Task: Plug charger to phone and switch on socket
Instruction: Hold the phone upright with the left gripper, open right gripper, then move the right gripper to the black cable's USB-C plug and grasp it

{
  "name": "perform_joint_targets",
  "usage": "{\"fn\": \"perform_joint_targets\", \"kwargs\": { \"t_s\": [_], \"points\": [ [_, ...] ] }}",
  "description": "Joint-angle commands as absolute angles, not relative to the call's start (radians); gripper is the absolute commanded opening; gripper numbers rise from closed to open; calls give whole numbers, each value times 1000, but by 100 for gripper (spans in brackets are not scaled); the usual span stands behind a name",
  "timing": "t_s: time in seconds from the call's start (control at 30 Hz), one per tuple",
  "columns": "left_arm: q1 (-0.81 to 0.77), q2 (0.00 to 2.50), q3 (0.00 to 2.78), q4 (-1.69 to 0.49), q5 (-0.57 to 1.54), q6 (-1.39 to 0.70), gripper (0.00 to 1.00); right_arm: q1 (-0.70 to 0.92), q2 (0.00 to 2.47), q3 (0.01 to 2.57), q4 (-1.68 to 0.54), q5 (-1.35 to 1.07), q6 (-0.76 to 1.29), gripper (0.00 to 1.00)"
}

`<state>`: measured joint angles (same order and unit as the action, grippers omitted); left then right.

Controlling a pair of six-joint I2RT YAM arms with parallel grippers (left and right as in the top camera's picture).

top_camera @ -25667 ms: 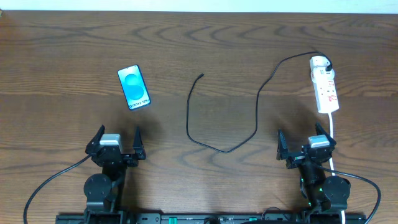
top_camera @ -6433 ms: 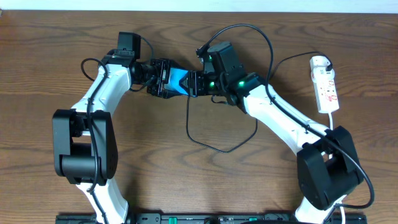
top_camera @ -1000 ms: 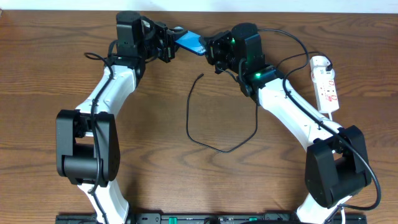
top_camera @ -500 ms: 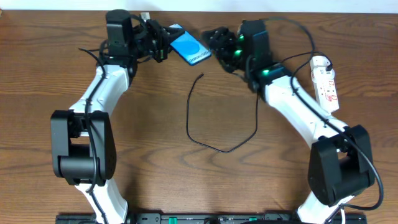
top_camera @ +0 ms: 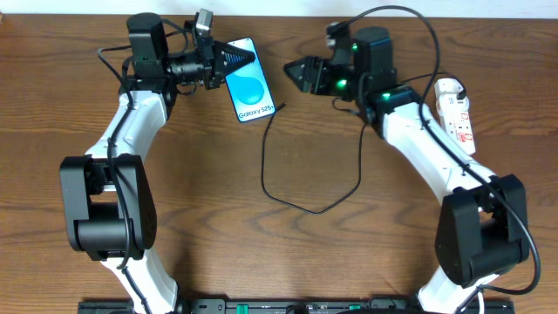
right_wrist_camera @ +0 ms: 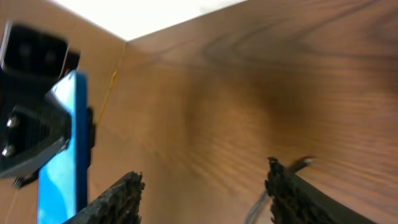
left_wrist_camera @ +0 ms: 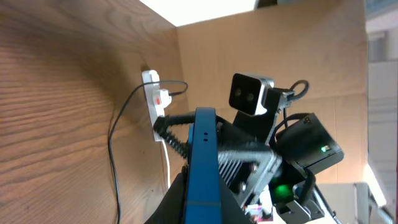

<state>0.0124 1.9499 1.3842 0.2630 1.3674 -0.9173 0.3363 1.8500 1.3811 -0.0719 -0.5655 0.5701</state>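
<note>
Currently, desk: carrying the cable and power strip.
charger: lying in a loose loop mid-desk, its plug end showing just beside the phone's lower corner, not plugged in.
socket: lying far right, beside the right arm.
phone: being held at the far side, screen facing up.
left end effector: clamping the phone's left edge near the top.
right end effector: standing open, holding nothing, near the phone.

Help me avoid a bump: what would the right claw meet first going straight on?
Likely the phone in the left claw; the wrist view puts it off-centre, so perhaps the table instead.
</note>
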Motion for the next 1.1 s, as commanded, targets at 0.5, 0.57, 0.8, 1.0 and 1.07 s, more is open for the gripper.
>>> {"fn": "perform_joint_targets", "kwargs": {
  "t_s": [0.5,0.57,0.8,1.0,1.07],
  "points": [
    [78,1936,1395,264,1284,-1100,7,360,1822,1394,-212,-501,520,37],
    [90,1936,1395,264,1254,-1181,7,361,1822,1394,-249,-472,520,36],
    [163,1936,1395,264,1245,-1300,7,382,1823,1394,-327,-429,567,35],
    [257,1936,1395,264,1209,-1319,7,406,1849,1398,-391,-377,598,35],
    [284,1936,1395,264,1190,-1330,8,410,1861,1415,-417,-371,598,35]
  ]
}}
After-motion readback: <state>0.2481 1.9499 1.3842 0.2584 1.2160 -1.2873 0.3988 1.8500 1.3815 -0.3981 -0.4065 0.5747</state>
